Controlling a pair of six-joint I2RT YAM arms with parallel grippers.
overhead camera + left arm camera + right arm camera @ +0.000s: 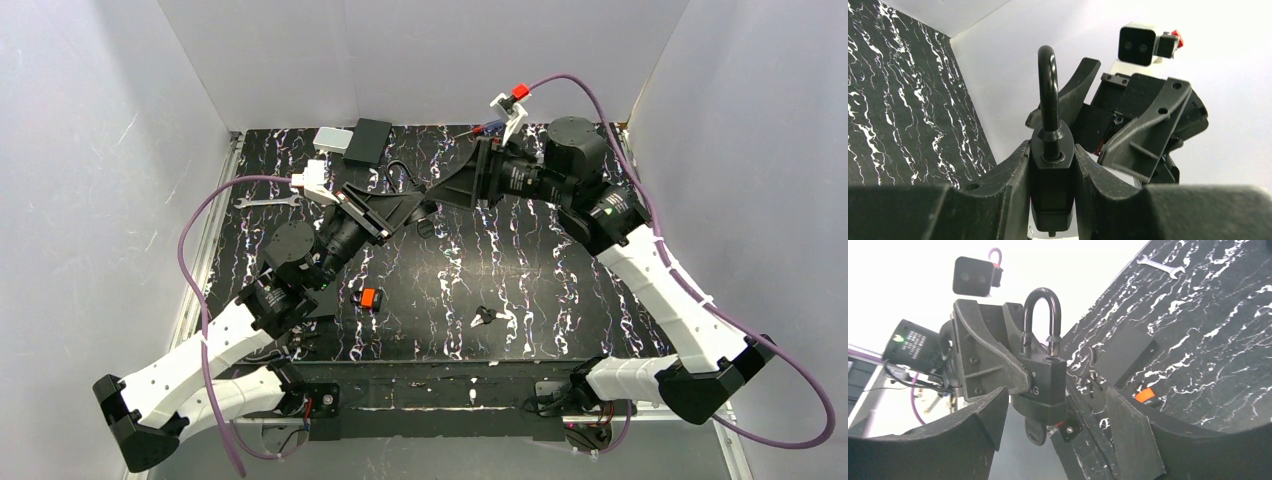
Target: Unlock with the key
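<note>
The left gripper is clamped on the body of the black padlock, one finger pressed to each side, and holds it raised above the far half of the desk with the shackle pointing up. Both shackle legs meet the top of the body. The right gripper faces it at close range with its fingers spread wide, and they touch nothing. A dark rounded tab sticks out below the padlock, between those open fingers. It is the head of the key, which sits in the padlock's underside. Another small item, dark and silvery, lies flat on the desk towards the near edge, right of centre and well apart from both grippers. An orange block sits left of it, nearer the desk's centre. A silver wrench lies close to the left edge. A black box and a grey box rest side by side at the far edge, left of centre. The left fingers cover the padlock's flanks, and both arms hide the desk surface beneath them.
</note>
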